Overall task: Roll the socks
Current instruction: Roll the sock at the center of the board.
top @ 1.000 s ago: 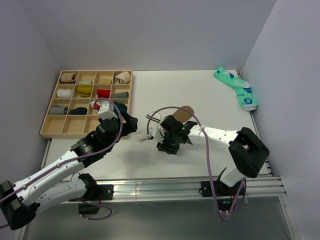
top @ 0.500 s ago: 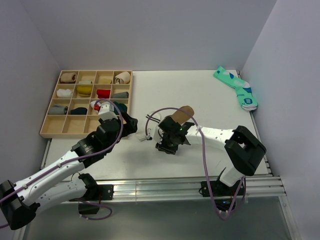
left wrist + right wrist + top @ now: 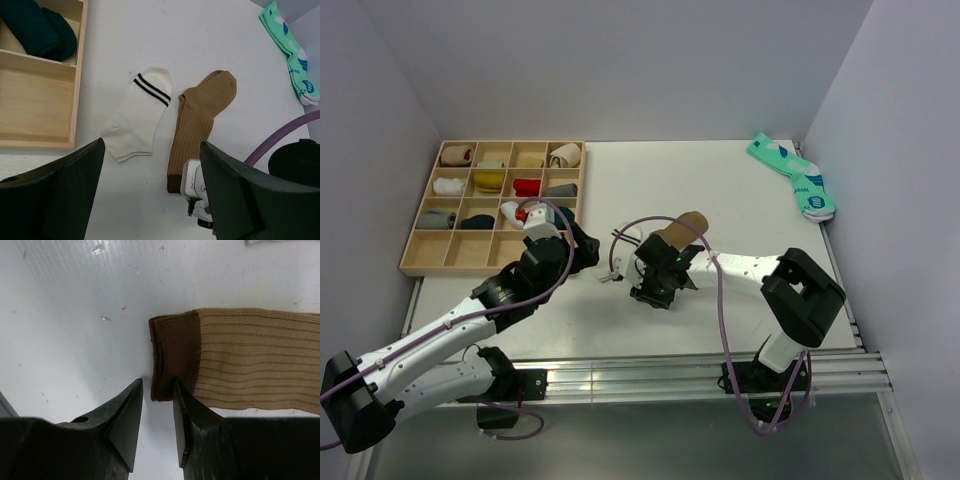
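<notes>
A long tan-brown sock (image 3: 200, 120) lies flat mid-table, its dark-brown cuff (image 3: 172, 355) nearest me. A short white sock (image 3: 135, 117) with dark stripes near the toe lies just left of it. The teal pair (image 3: 790, 175) lies at the far right corner and also shows in the left wrist view (image 3: 287, 50). My right gripper (image 3: 156, 385) is low at the cuff, its jaws narrowly apart and straddling the cuff's corner; in the top view it (image 3: 655, 290) covers that end of the tan sock (image 3: 685, 225). My left gripper (image 3: 152, 145) is wide open and empty, held up to the left of the white sock, by the tray's edge.
A wooden divided tray (image 3: 450, 268) at the left holds several rolled socks. A dark green roll (image 3: 40, 32) fills the cell behind its nearest corner cell, which is bare. Walls close in on the left, back and right. Purple cables loop over both arms.
My left arm has edged a little to the right, toward the socks. My right gripper has shifted slightly at the tan sock's cuff. The socks have not moved.
</notes>
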